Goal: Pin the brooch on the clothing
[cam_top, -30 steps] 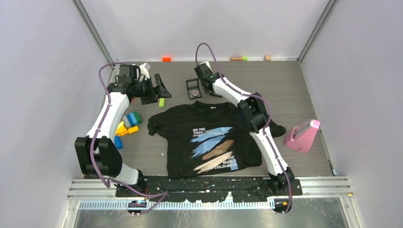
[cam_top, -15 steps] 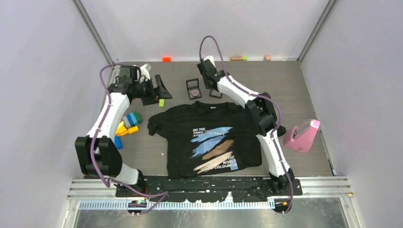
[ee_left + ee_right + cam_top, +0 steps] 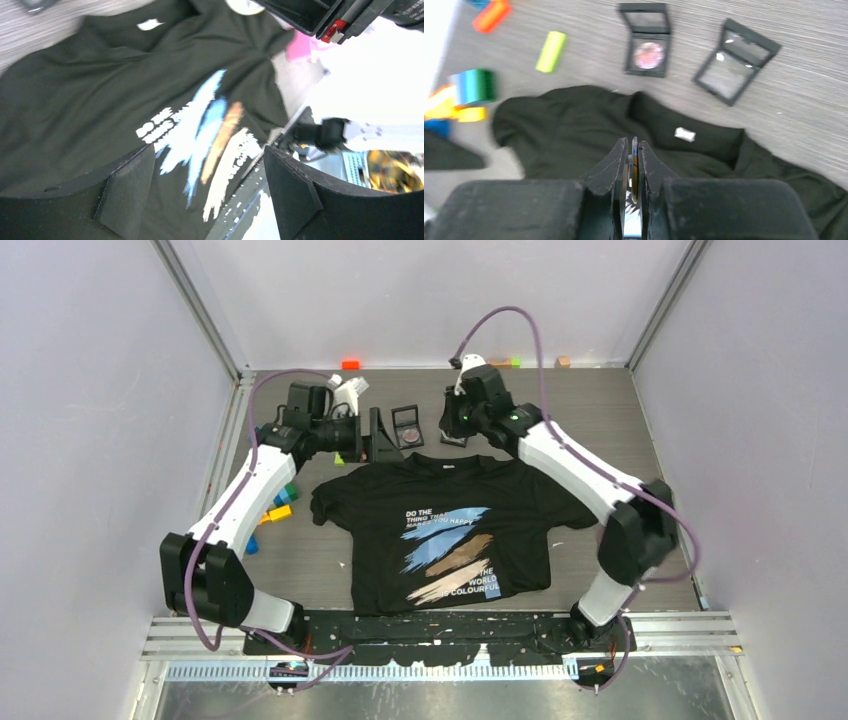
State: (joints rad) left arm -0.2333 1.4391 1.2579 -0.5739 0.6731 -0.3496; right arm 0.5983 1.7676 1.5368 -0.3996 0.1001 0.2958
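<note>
The black T-shirt (image 3: 445, 530) with white text and blue, tan and cream streaks lies flat in the middle of the table. It also shows in the left wrist view (image 3: 100, 90) and the right wrist view (image 3: 574, 130). My right gripper (image 3: 453, 422) hangs above the shirt's collar, shut on a thin disc seen edge-on, the brooch (image 3: 634, 167). My left gripper (image 3: 378, 435) is open and empty, left of the collar beside an open black case (image 3: 407, 426). Its jaws stand wide apart in the left wrist view (image 3: 210, 185).
The open black case holds a pinkish round piece (image 3: 648, 55). A second open black case (image 3: 734, 62) lies right of it. A lime block (image 3: 551, 51) and coloured blocks (image 3: 275, 502) lie to the left. Small blocks (image 3: 350, 364) line the back wall.
My right gripper has risen, its elbow swinging out to the right. My left gripper has moved right, towards the open case.
</note>
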